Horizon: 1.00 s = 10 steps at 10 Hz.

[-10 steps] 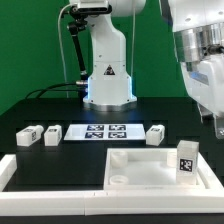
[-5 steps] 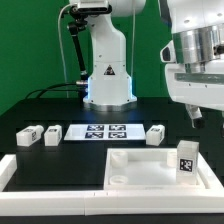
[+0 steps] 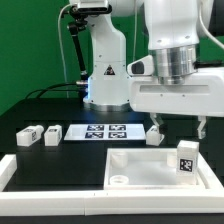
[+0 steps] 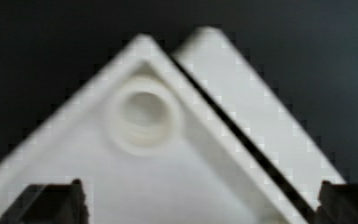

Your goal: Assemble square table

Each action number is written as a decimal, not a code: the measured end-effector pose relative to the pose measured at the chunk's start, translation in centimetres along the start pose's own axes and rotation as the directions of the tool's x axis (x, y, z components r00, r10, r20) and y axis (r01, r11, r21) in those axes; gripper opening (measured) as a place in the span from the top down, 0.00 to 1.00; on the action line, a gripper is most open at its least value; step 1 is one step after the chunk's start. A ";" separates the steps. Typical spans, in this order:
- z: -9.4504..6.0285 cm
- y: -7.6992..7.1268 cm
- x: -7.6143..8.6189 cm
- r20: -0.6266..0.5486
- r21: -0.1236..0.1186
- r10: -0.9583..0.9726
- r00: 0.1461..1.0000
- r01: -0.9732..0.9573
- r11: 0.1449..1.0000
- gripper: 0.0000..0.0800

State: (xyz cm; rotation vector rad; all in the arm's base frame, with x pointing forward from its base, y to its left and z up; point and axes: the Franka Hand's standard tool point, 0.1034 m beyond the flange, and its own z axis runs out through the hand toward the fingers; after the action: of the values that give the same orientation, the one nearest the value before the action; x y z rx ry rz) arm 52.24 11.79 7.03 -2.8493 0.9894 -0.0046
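The square table's white tray-like top [image 3: 140,163] lies at the front of the exterior view, with a round corner hole [image 3: 118,180] showing. One tagged leg [image 3: 186,160] stands upright on its right part. Two legs [image 3: 28,136] [image 3: 52,135] lie at the left, and another leg [image 3: 157,135] lies behind the top, partly hidden by a finger. My gripper [image 3: 178,128] hangs open just above the top's back edge, holding nothing. In the wrist view a corner of the top [image 4: 158,150] with its hole [image 4: 144,110] lies below the gripper [image 4: 197,208], both dark fingertips [image 4: 51,205] wide apart.
The marker board [image 3: 105,131] lies flat behind the top, between the legs. A low white border rail [image 3: 12,170] runs along the left and front. The robot base [image 3: 108,80] stands at the back. In the wrist view a second white edge [image 4: 247,95] runs beside the top's corner.
The arm has swung in from the exterior view's right edge toward the left and come lower, now over the top's back edge. The jaws stayed open. No part has moved.
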 end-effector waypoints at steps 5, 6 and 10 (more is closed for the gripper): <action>0.0 0.0 0.2 -0.001 -0.006 -0.133 0.991 0.133 0.991 0.19; 0.1 0.5 0.0 0.023 -0.011 -0.148 0.989 0.148 0.989 0.19; 1.4 11.5 -2.5 0.383 -0.090 -0.026 0.924 0.066 0.994 0.19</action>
State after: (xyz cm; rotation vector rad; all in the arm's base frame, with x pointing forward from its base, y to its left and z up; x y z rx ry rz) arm 43.25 4.55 4.40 -2.8000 0.8580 0.5890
